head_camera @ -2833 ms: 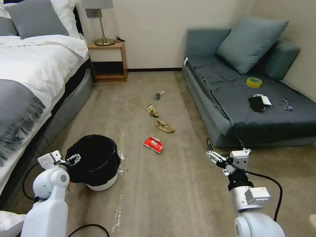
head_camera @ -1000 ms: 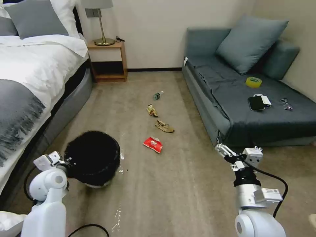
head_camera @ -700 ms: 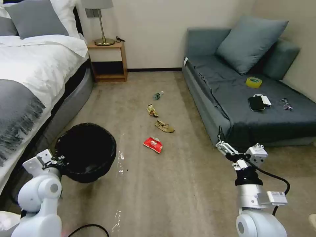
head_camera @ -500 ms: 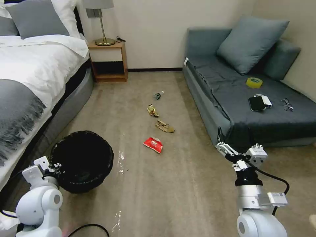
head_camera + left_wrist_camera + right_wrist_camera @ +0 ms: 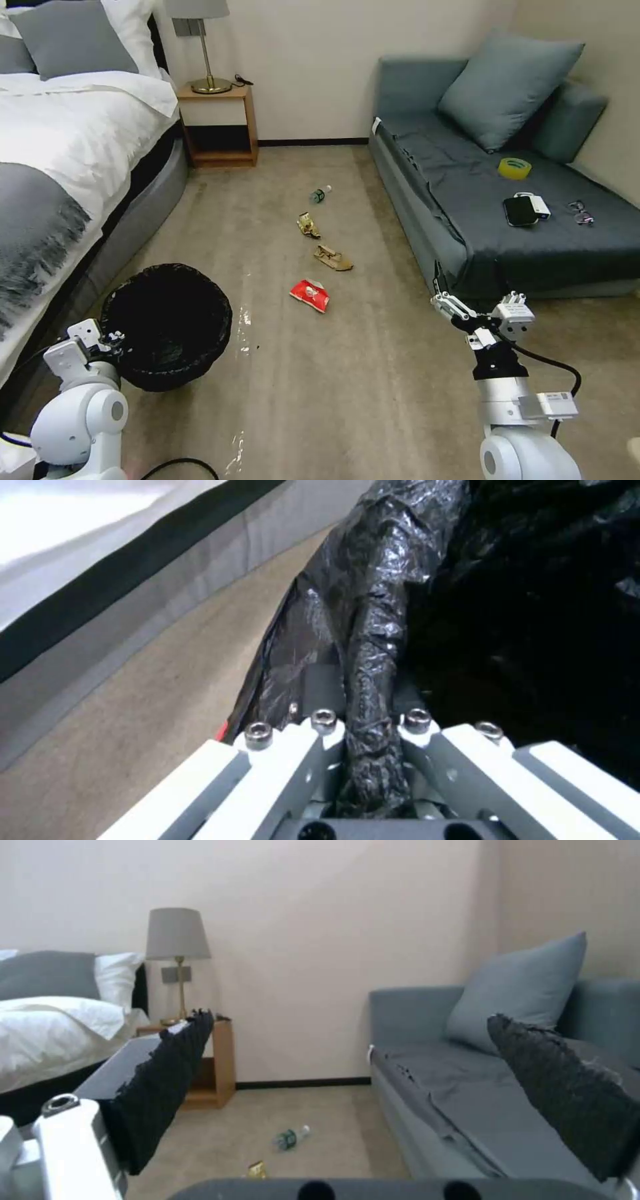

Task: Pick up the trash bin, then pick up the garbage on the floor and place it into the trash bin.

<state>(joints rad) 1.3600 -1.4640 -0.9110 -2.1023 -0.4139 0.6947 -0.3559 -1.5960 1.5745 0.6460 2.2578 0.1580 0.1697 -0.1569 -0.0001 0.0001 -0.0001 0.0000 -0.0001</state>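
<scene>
Head view: the left gripper grips the left rim of the trash bin beside the bed; its white base is hidden. Four garbage pieces lie on the carpet. The right gripper hovers near the sofa.

Left wrist view: fingers pinch the bagged rim.

Right wrist view: pads spread wide, empty.

A yellow tape roll, black phone and glasses lie on the grey sofa.

Garbage lies between trash bin and sofa.
</scene>
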